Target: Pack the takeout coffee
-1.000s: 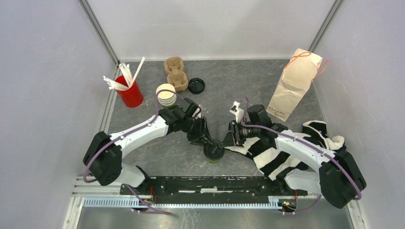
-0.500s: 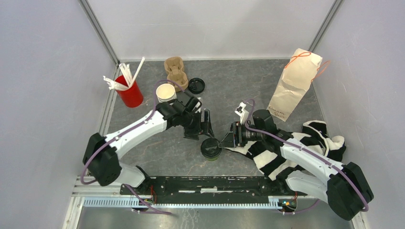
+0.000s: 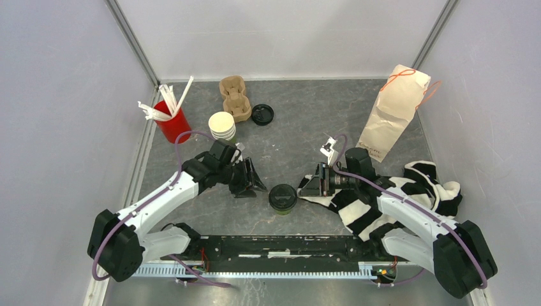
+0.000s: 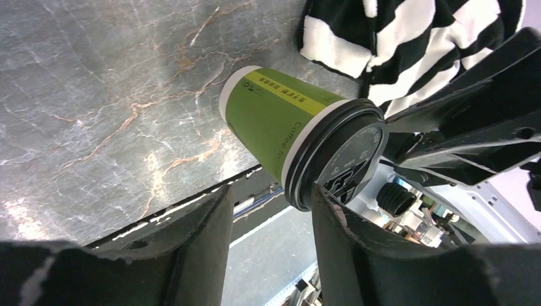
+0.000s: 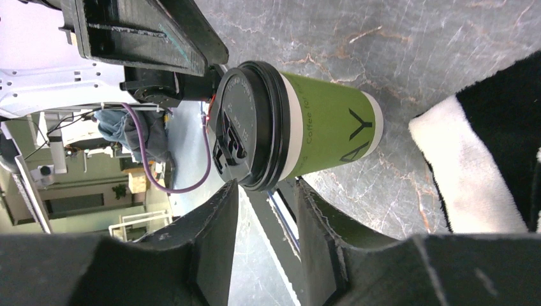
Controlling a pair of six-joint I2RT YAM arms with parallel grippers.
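Top external: lidded cup (image 3: 282, 198) stands between left pincer (image 3: 255, 180) and right pincer (image 3: 308, 183), both parted.

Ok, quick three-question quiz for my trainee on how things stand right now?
1. True or false: the lidded green cup stands upright on the table; neither the left gripper nor the right gripper is shut on it.
2. The loose black lid lies: A) beside the pulp carrier B) in the left gripper C) under the lidded green cup.
3. Fill in: the second green cup, near the carrier, has no ____ on it.
Key: 1 true; 2 A; 3 lid.
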